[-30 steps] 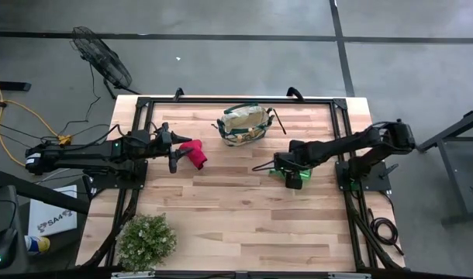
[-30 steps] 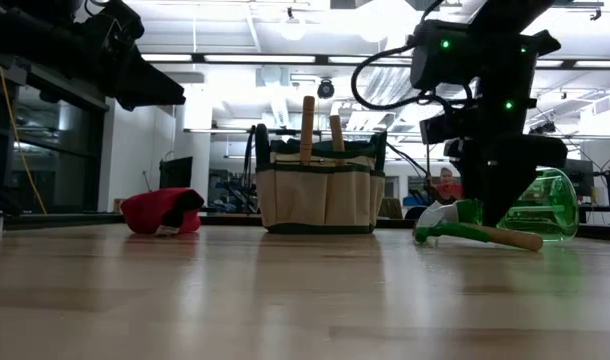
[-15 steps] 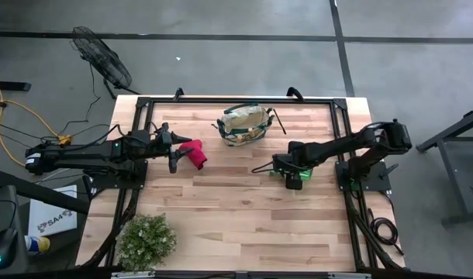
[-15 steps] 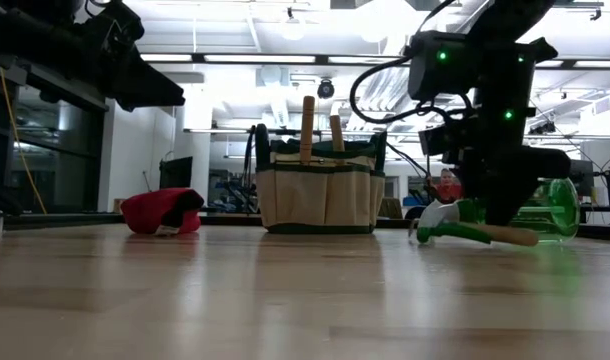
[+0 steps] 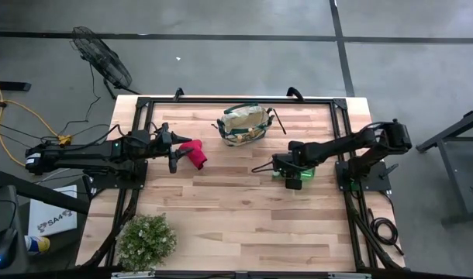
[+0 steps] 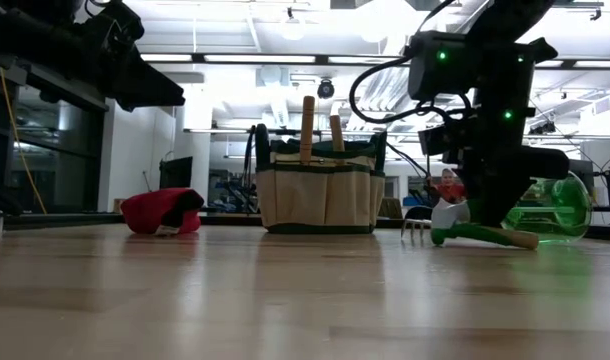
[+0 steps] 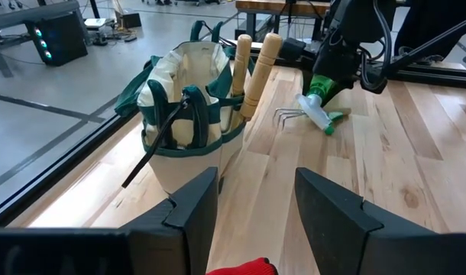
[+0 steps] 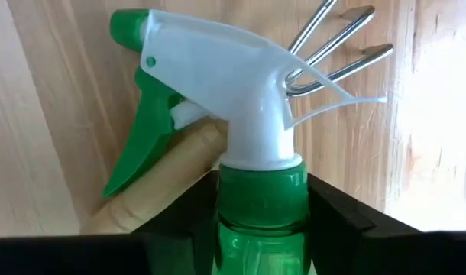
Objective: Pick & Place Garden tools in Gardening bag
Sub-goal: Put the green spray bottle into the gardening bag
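Note:
The green translucent sprayer [image 8: 225,76] lies on its side across the rake's wooden handle [image 8: 156,183]. The rake's wire tines [image 6: 415,232] rest on the table. My right gripper [image 5: 291,170] points steeply down and is shut on the sprayer. The beige gardening bag [image 5: 243,124] stands at the far middle with two wooden handles [image 7: 252,69] sticking up out of it. The red glove lies on the table. My left gripper [image 7: 256,206] hovers open just left of it, touching nothing. My right gripper pinches the sprayer's green neck collar [image 8: 260,191], just below the white spray head, between its two fingers [image 8: 336,218]. The fingers come from above, slanting steeply down, and lie across the sprayer. The sprayer lies on its side, its bottle [image 6: 550,208] on the table.
A bushy green plant [image 5: 146,240] stands at the table's near left corner. Bare wood lies between the bag, the glove and the sprayer. A black metal frame [image 5: 236,99] runs along the table's far and side edges.
My right gripper has sunk a little onto the sprayer and taken hold of its neck. The sprayer's head has shifted and turned on the rake, so the rake's tines now show clear of it in the low view.

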Available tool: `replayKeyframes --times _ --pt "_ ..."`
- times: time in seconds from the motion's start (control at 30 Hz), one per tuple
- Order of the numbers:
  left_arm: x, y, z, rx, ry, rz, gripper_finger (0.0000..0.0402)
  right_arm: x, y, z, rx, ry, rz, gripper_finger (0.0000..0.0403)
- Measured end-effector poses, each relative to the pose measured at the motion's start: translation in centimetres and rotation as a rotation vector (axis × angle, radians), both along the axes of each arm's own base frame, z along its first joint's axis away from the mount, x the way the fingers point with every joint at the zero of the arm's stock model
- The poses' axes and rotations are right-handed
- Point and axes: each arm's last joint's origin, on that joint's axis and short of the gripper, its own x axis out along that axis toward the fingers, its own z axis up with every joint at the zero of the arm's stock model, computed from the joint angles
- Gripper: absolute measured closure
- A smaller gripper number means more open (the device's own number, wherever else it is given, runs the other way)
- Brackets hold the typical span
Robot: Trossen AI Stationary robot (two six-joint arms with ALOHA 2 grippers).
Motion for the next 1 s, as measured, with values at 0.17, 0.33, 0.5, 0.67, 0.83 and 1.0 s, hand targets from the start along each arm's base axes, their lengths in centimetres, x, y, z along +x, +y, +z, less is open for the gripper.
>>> replayKeyframes --times 0.17,0.33,0.5,0.67,0.83,1.0 --pt "0.0 0.0 0.0 0.000 0.000 0.000 0.0231 0.0 0.0 0.0 0.001 -0.004 -0.018 0.0263" --pt "0.0 0.0 0.0 0.000 0.000 0.000 0.0231 -0.3 0.0 0.2 0.008 -0.006 -0.077 0.0254" --pt "0.0 0.0 0.0 -0.003 -0.001 0.001 0.0231 -0.6 0.0 1.4 0.009 -0.048 -0.084 0.0263" --pt "0.0 0.0 0.0 -0.003 -0.001 0.001 0.0231 -1.2 -0.1 3.2 -0.024 -0.135 -0.090 0.0263" --pt "0.0 0.0 0.0 -0.003 -0.001 0.001 0.0231 -1.5 -0.3 6.2 -0.089 -0.262 -0.097 0.0263" --pt "0.0 0.0 0.0 -0.003 -0.001 0.001 0.0231 -0.9 -0.5 10.1 -0.173 -0.457 -0.062 0.0262"
